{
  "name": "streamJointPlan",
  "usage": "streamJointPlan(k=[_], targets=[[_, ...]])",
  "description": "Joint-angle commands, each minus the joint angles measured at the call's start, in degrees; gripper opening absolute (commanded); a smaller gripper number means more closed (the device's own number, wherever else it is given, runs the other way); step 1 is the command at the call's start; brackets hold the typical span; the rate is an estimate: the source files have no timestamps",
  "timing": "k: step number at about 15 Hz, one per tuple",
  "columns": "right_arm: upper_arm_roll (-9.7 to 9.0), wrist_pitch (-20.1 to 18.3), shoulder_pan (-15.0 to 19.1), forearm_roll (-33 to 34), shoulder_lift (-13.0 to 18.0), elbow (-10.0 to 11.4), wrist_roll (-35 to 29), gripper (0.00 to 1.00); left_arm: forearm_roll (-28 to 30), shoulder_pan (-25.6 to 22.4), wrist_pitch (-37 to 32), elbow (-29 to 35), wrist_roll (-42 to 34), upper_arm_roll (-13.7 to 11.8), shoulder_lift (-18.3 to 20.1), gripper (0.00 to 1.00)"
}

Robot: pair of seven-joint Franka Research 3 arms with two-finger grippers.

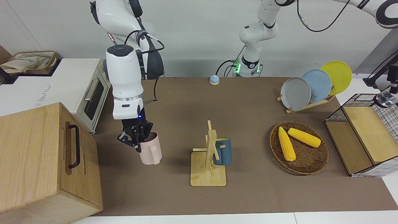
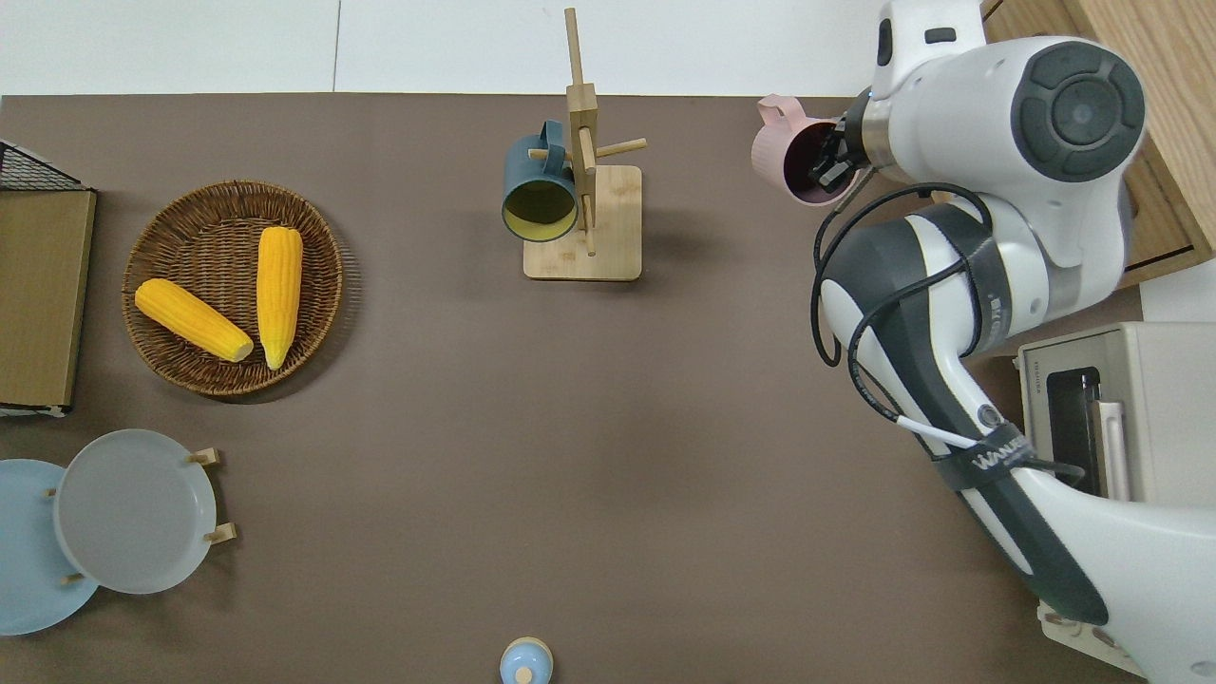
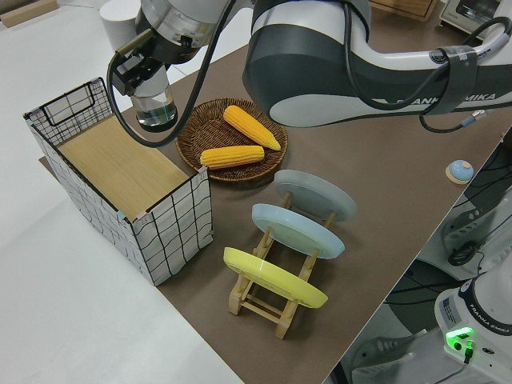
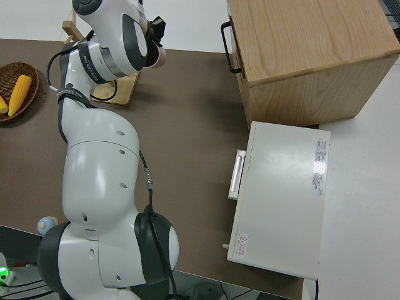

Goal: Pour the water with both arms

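Note:
My right gripper [image 1: 136,140] is shut on the rim of a pink mug [image 1: 150,152], with one finger inside it. It holds the mug upright well above the table, between the wooden mug rack [image 1: 209,161] and the wooden cabinet [image 1: 46,161]. The overhead view shows the mug [image 2: 793,161] and the gripper [image 2: 833,161] too. A dark blue mug [image 1: 223,151] hangs on the rack. My left gripper [image 3: 138,70] is shut on a clear glass [image 3: 156,112] and holds it in the air by the wire crate [image 3: 172,216]. The glass also shows in the front view [image 1: 383,99].
A wicker basket [image 1: 314,165] holds two corn cobs. A rack with three plates [image 1: 311,87] stands nearer to the robots. A white toaster oven [image 1: 90,93] sits beside the cabinet. A small blue bell [image 1: 214,80] is near the arm bases.

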State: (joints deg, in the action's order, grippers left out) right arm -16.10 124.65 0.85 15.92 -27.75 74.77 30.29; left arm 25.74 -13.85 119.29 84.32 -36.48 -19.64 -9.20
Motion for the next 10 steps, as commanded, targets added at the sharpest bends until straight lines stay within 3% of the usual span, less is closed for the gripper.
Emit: streamJointPlan(k=[1,5,8,10], targets=[[2.73,-4.49,0.55,-5.45,2.87,2.48,1.44,0.021,-3.41,1.89,-2.22,2.15,3.78,0.22,4.18,0.0],[5.73,-8.97,0.64,-10.46,4.54,4.59,-4.6,0.016,-8.15,5.23,-2.04,6.9,9.22,0.22,8.22,0.0],[5.73,-14.33,0.47,-10.74,5.77,5.21,-13.47,0.014,-12.02,7.69,-2.04,10.59,13.0,0.22,11.47,0.0],[5.73,-18.37,0.29,-10.91,6.65,5.65,-19.8,0.014,-14.39,8.4,-1.69,13.31,15.46,1.62,13.93,0.0]])
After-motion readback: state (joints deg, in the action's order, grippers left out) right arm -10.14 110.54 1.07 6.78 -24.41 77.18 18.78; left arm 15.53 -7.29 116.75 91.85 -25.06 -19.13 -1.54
